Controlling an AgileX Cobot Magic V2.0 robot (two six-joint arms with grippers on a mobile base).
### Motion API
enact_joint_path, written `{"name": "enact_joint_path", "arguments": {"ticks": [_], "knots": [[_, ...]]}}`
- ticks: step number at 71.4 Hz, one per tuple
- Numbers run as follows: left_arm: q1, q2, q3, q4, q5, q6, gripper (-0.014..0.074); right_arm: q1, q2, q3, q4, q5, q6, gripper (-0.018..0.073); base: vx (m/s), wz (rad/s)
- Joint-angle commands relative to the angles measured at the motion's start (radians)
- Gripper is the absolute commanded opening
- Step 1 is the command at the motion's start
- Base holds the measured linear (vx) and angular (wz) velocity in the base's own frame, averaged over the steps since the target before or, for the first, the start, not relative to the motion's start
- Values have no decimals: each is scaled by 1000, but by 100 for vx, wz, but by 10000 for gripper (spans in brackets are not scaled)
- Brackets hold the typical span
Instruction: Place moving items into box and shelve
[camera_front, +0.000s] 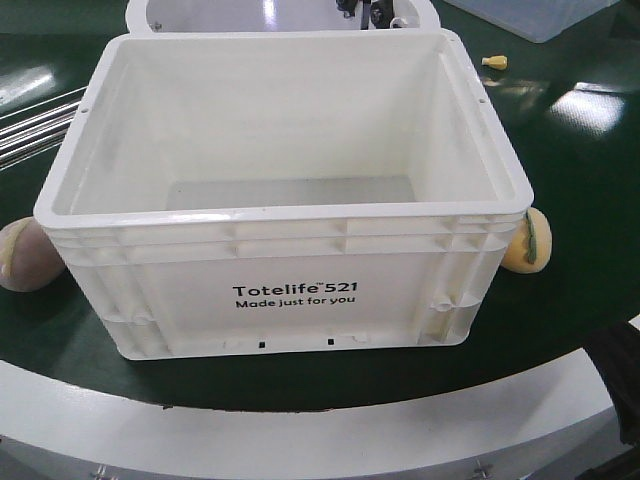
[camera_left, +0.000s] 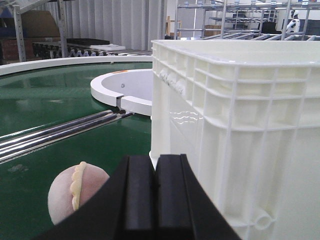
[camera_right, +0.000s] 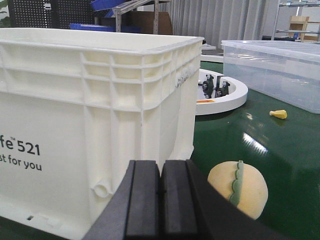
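Observation:
The white box (camera_front: 290, 290), printed "Totelife 521", stands on the green belt with nothing inside it. A pink plush dumpling (camera_front: 22, 255) with a cream frill lies at its left side, and it shows again as the pink dumpling (camera_left: 75, 192) in the left wrist view. A yellow plush dumpling (camera_front: 527, 243) with a green frill lies at the box's right side; the right wrist view has the yellow dumpling (camera_right: 239, 188). My left gripper (camera_left: 155, 162) is shut, empty, near the box corner (camera_left: 165, 100). My right gripper (camera_right: 161, 167) is shut, empty, beside the box wall (camera_right: 100, 115).
A small yellow item (camera_front: 494, 62) lies on the belt at the back right, also the small yellow item (camera_right: 278, 114). A clear plastic tub (camera_right: 272, 70) stands behind it. A white ring hub (camera_left: 122, 90) stands behind the box, and metal rails (camera_left: 60, 132) lie left of the box.

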Motion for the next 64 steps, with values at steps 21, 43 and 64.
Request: {"name": "enact_joint_path", "arguments": {"ticks": [21, 43, 64], "knots": [[-4, 82, -134, 4, -30, -29, -27, -1, 161, -187, -1, -47, 0, -15, 0, 0], [-4, 522, -480, 12, -112, -2, -27, -1, 556, -542, -10, -47, -30, -15, 0, 0], [-4, 808, -762, 8, -127, -7, -27, -1, 826, -813, -8, -91, -30, -15, 0, 0]]}}
